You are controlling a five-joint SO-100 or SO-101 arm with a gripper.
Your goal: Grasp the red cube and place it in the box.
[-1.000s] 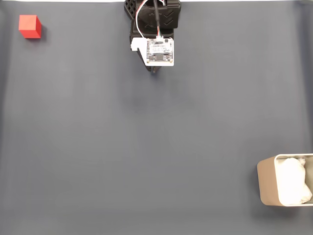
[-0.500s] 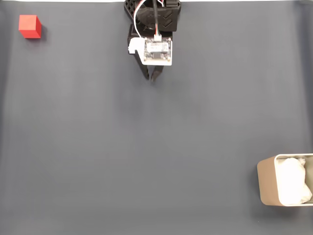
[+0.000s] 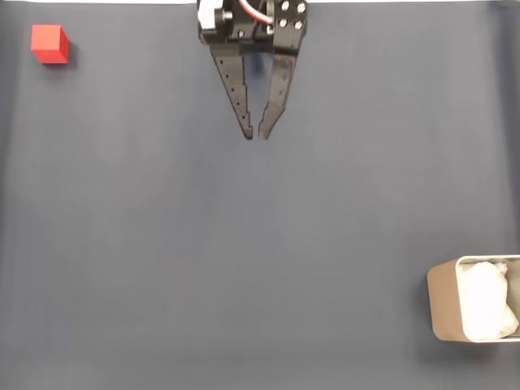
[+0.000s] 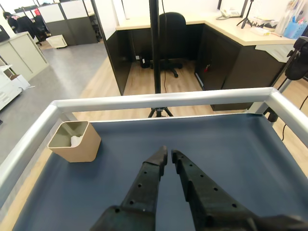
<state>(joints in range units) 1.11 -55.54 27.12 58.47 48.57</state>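
The red cube [image 3: 49,43] sits at the far top-left corner of the dark mat in the fixed view. The box [image 3: 444,301], beige with white wadding inside, stands at the lower right edge there, and at the left near the rail in the wrist view [image 4: 77,144]. My gripper [image 3: 254,135] reaches down from the top centre, black fingers laid out in a narrow V, tips almost touching and nothing between them. It is far from both cube and box. In the wrist view the gripper [image 4: 169,153] points over bare mat, the box ahead to its left.
A silver rail [image 4: 163,100] borders the dark blue-grey mat [image 3: 260,244]. Beyond it are a tripod pole [image 4: 154,48], desks and an office chair.
The wrist has swung up: the white camera board that covered the fingers has gone from the fixed view, and both fingers now show at full length. Cube and box have not moved.
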